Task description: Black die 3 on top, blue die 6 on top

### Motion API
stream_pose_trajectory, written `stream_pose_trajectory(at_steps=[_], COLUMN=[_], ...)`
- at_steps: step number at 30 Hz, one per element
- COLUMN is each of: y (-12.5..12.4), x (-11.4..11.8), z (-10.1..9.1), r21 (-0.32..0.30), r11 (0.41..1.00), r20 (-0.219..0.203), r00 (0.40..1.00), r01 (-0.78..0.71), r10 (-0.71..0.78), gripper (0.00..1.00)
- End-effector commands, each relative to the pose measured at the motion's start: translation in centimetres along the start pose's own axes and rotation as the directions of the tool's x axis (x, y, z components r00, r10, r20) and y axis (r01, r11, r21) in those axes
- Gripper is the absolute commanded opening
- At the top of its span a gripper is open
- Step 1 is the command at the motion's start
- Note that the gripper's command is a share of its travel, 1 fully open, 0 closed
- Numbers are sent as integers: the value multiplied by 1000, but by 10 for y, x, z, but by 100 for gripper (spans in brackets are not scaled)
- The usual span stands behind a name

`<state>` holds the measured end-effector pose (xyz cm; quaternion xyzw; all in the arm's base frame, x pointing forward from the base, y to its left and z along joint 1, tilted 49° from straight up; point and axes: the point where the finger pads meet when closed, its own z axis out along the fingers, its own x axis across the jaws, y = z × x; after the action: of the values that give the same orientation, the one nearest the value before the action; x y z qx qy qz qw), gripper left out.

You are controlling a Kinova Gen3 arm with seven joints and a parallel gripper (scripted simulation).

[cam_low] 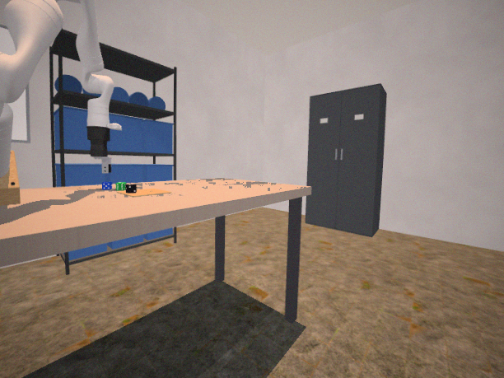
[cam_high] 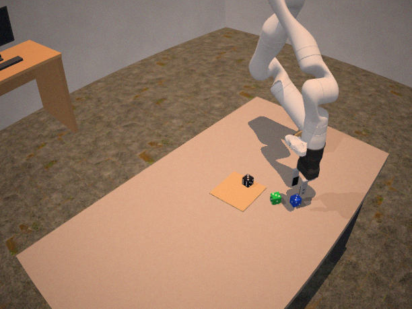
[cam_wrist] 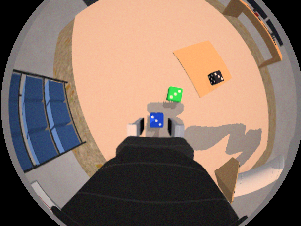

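The blue die (cam_high: pixel 295 200) (cam_low: pixel 106 185) (cam_wrist: pixel 156 120) lies flat on the table, off the mat; its top seems to show 3 in the wrist view. My gripper (cam_high: pixel 298 190) (cam_low: pixel 106 172) (cam_wrist: pixel 155 124) is open and empty above the blue die, pointing down. The green die (cam_high: pixel 275 198) (cam_low: pixel 120 186) (cam_wrist: pixel 175 94) lies between the blue die and the mat, with 3 pips on top. The black die (cam_high: pixel 248 180) (cam_low: pixel 131 188) (cam_wrist: pixel 216 77) lies on the orange mat (cam_high: pixel 237 198) (cam_low: pixel 153 192) (cam_wrist: pixel 190 58); its top number is too small to tell surely.
The green die stands a short gap from the blue die, close to the mat's corner. A wooden block-like object (cam_low: pixel 10 184) (cam_wrist: pixel 227 178) stands near the arm's base. The table's long edge (cam_high: pixel 343 231) runs beyond the blue die in the top view.
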<state>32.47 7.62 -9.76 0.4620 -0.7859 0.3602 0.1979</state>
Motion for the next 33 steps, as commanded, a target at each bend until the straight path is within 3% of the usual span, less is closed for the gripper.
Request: stream_pose_trajectory(at_steps=[1,16,33], y=[0,0,0], x=[1,1,1], z=[3,23,29], r21=[0,0,0], r11=[1000,1000,1000], r20=[-5,-5,-5], r00=[1000,1000,1000], r01=[0,0,0], r10=[0,0,0], gripper=[87,87,87])
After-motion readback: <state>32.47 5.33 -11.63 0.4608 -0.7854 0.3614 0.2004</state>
